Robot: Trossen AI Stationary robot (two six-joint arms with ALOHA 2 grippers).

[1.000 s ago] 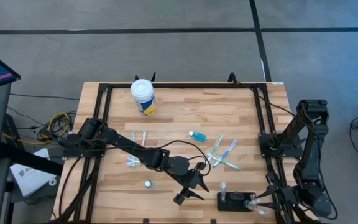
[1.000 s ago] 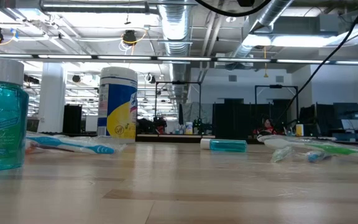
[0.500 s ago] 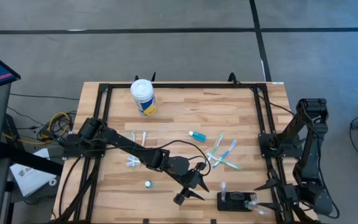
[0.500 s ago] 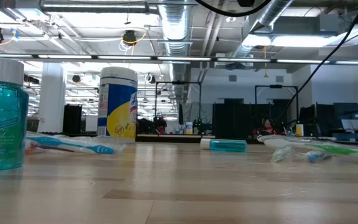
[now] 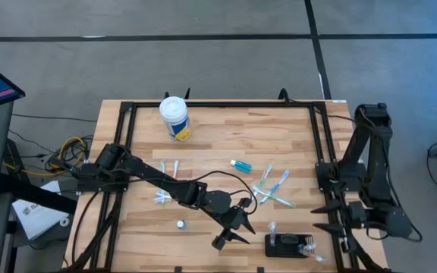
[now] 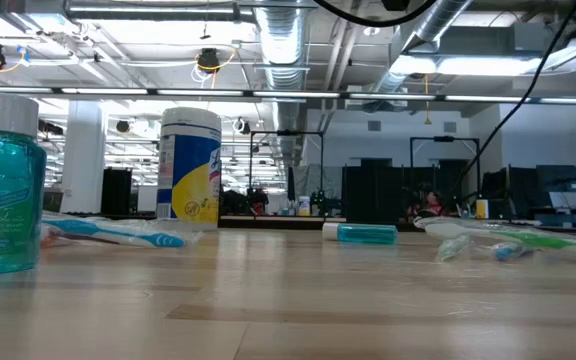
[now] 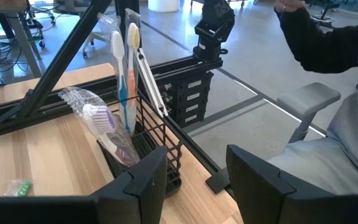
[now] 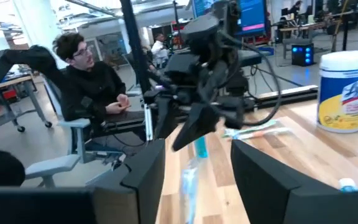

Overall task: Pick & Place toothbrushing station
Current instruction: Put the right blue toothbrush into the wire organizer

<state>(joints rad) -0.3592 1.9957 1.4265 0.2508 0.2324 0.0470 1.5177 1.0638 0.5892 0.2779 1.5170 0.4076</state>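
The toothbrushing station (image 5: 285, 244), a small black ribbed holder, rests on the table near the front edge, right of centre. In the left wrist view the station (image 7: 143, 146) has wrapped toothbrushes (image 7: 124, 68) standing in it. My left gripper (image 5: 234, 236) is open just left of it and touches nothing; its fingers (image 7: 143, 180) frame the station from a short way off. My right gripper (image 5: 315, 218) is open by the table's right rail, above and beyond the station's right end, with nothing between its fingers (image 8: 146, 168).
A white-lidded yellow-and-blue tub (image 5: 175, 117) stands at the far left. Loose toothbrushes (image 5: 271, 188), a small teal tube (image 5: 241, 164) and wrapped brushes (image 5: 165, 182) lie mid-table. A teal mouthwash bottle (image 6: 3, 190) shows in the low view. People (image 8: 89, 81) sit beyond the table.
My right gripper has drawn back from the station's right end, risen and moved toward the far edge along the right rail; its fingers stand wider apart than a second ago. The station and its brushes stay where they were.
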